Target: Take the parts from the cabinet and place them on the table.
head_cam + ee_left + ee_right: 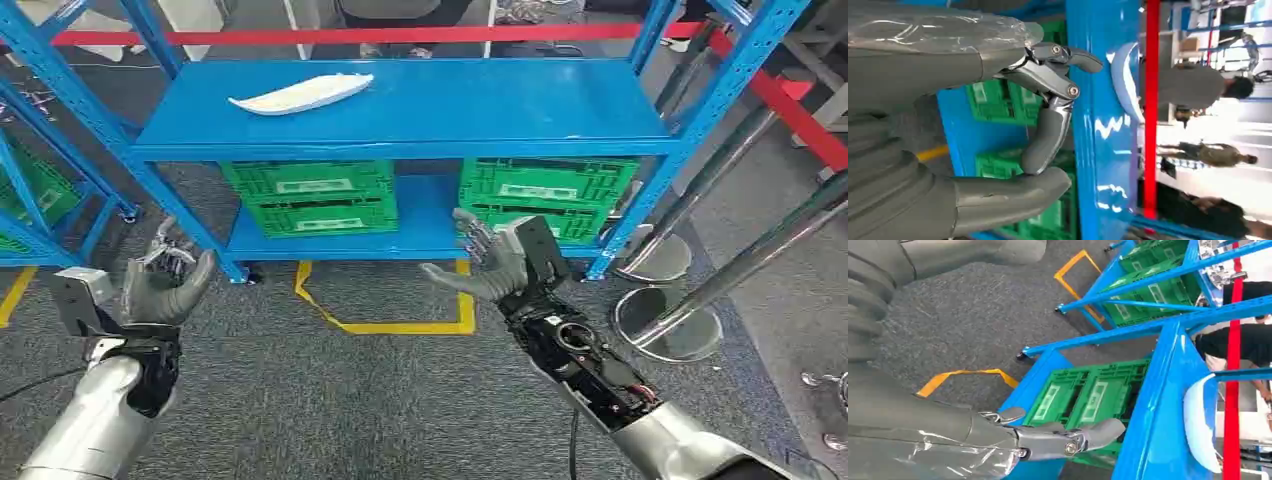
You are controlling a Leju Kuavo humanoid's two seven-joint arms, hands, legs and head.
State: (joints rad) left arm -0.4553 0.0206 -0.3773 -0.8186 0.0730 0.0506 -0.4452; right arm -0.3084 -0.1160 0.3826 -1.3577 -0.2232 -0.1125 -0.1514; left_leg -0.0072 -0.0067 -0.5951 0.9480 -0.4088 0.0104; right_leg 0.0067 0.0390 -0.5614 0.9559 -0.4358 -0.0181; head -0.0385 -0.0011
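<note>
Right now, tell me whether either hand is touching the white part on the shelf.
Apart. The head view shows the white part on the blue shelf, with the left hand and right hand held well short of it, empty.

Blue metal rack [700, 120] stood on grey carpet floor [330, 390]. Upper shelf [450, 105] carried one long white moulded part [300, 94], lying flat toward shelf's left rear, close to rear edge. Lower shelf [425, 215] carried green crates: stack of two on left [310, 197], another stack on right [545, 195], gap between them. Yellow tape outline [390, 322] lay on floor just before rack. Round metal stanchion bases [665, 325] rested on floor right of rack.
</note>
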